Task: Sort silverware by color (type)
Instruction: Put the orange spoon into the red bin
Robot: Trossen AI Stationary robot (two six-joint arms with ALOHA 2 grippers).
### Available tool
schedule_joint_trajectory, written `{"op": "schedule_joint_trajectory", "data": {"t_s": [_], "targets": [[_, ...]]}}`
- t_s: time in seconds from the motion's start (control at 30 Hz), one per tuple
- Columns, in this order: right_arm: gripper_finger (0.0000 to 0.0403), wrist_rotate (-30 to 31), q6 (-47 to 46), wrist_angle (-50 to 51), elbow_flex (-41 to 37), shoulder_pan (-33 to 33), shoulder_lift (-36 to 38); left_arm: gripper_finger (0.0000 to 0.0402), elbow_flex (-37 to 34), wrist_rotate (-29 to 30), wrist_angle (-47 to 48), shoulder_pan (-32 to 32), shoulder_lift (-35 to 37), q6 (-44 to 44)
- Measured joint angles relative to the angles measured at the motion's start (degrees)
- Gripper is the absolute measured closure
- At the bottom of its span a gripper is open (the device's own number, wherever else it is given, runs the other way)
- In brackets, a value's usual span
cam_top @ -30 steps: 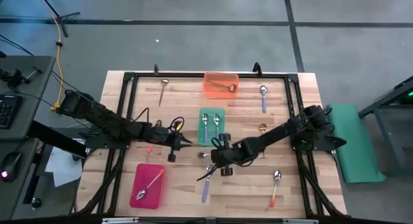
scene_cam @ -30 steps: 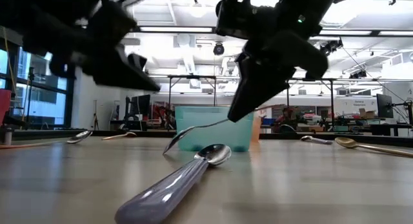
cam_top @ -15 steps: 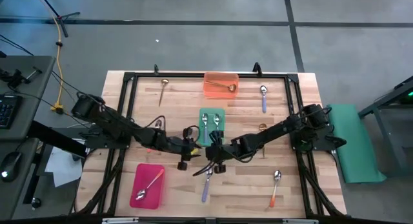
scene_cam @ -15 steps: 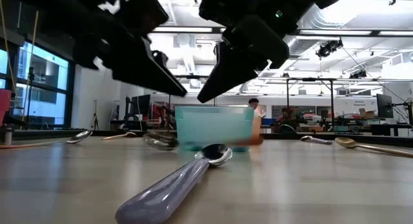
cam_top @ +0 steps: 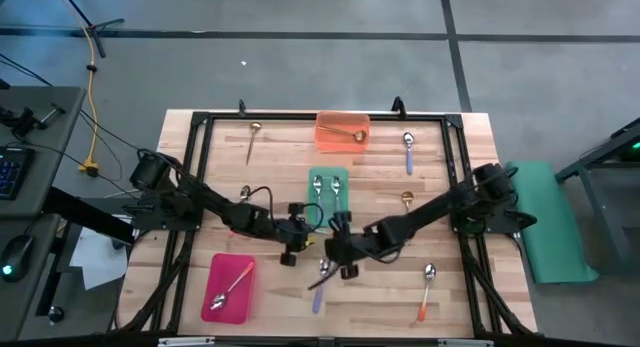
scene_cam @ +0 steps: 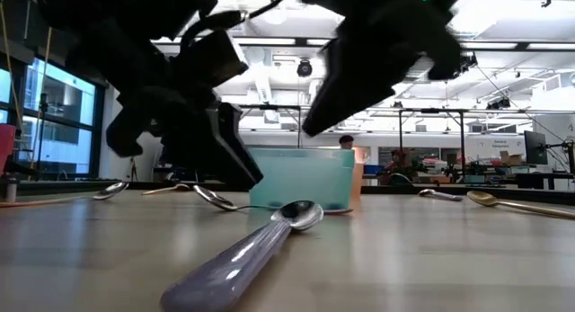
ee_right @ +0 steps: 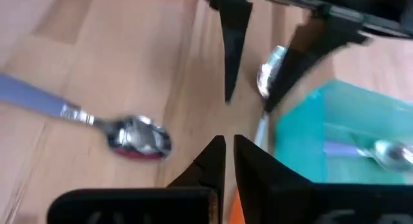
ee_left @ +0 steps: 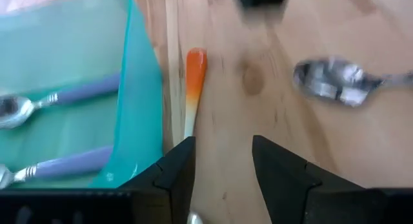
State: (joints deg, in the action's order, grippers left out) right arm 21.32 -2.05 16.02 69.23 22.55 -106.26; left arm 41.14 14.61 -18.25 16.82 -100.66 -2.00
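Watching both grippers by the green tray (cam_top: 328, 175): my left gripper (ee_left: 222, 161) stands spread over an orange-handled spoon (ee_left: 193, 82) lying beside the tray; my right gripper (ee_right: 224, 161) is pinched closed, holding nothing I can see.

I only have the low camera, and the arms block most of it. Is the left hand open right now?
Observer: Yes. The left hand is open at the orange-handled spoon, which lies on the table beside the green tray.
Operator: What's in that tray?
Observer: Two purple-handled spoons.
Operator: And the right hand?
Observer: The right hand is shut with nothing in it, and it points toward the left hand.
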Motion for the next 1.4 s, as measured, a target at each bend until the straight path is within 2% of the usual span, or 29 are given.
{"op": "schedule_joint_trajectory", "data": {"t_s": [0.2, 0.5, 0.87, 1.23, 1.4], "targets": [[0.04, 8.7, -5.31, 5.45, -0.72, 5.06, 2.93, 0.0257, 0.02, -0.94, 1.99, -1.9, 0.02, 0.37], [0.0402, 12.52, -9.5, 5.35, -0.74, 7.91, 2.91, 0.0257, 2.1, -6.71, 5.51, -5.04, 0.02, 0.32], [0.0402, 13.21, -10.99, 4.97, -0.74, 8.54, 2.89, 0.0257, 3.0, -7.89, 9.44, -5.51, 0.02, -0.67], [0.0402, 13.23, -10.6, 4.28, -0.74, 8.73, 2.87, 0.0257, 3.28, -8.25, 8.34, -5.57, -4.26, -0.12], [0.0402, 13.23, -10.37, 4.28, -0.74, 8.73, 2.87, 0.0266, 3.26, -7.66, 8.74, -4.49, -3.79, 1.53]]}}
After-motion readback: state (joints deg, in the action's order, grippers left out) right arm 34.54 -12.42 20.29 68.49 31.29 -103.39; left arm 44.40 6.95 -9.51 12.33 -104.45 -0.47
